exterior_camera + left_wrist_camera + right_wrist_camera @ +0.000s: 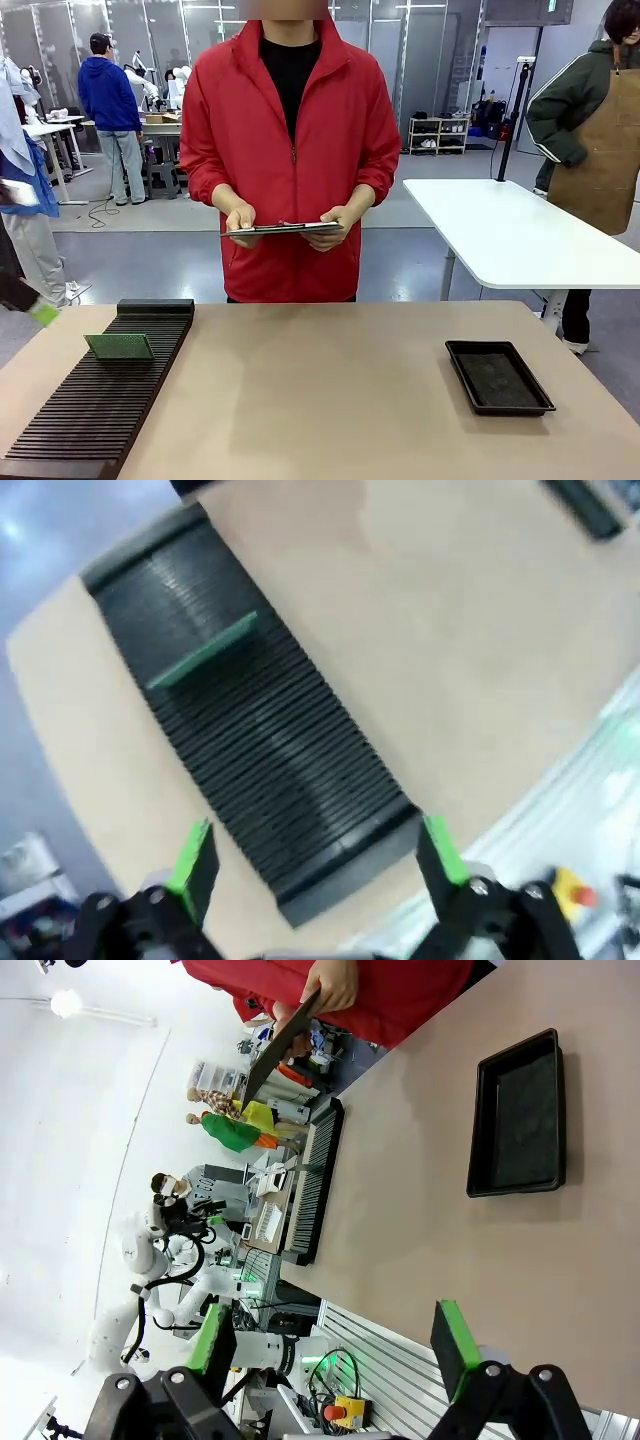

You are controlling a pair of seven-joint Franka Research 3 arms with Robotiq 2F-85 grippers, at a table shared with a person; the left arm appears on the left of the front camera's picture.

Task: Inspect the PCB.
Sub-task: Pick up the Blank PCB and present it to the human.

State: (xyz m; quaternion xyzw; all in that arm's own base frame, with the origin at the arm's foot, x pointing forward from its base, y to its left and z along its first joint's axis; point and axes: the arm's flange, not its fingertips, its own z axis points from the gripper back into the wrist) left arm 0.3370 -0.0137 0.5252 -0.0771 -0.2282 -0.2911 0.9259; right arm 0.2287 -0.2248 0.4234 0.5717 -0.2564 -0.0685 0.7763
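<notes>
PCB (119, 346) is seated edge-down in a slot of the black rack (100, 400), on the far-left part of the surface (320, 400). It appears tilted rather than plumb, and nothing is touching it. Tray (498, 377) is sat on the right, well apart from the rack. Clipboard (283, 229) is held by the person (290, 150) at the far side, clear of the surface.

Left end effector (318, 855) is spread wide with nothing pinched, hovering over the near end of the rack. PCB is seen farther along the slots in that view. Right end effector (335, 1345) is likewise spread and empty, off to the right, with the tray ahead of it.

Step judged: pickup not yet started. The left arm looks to be the one placed for it.

Risks:
- Board is thin and only its lower edge is in the slot. If the pads are closed off-centre or on a corner, it could be twisted out of the grip or dropped across the slats.
- If it is pulled at an angle to the slot, it could be jammed and the rack dragged or lifted with it. The rack is not seen to be fixed down.
- If the descent is too deep, fingertips could be caught on the slats.
- Left wrist view is blurred, so alignment to the board edge can't be confirmed from it.
- The person is occupied with the clipboard, so a handover could be fumbled.
</notes>
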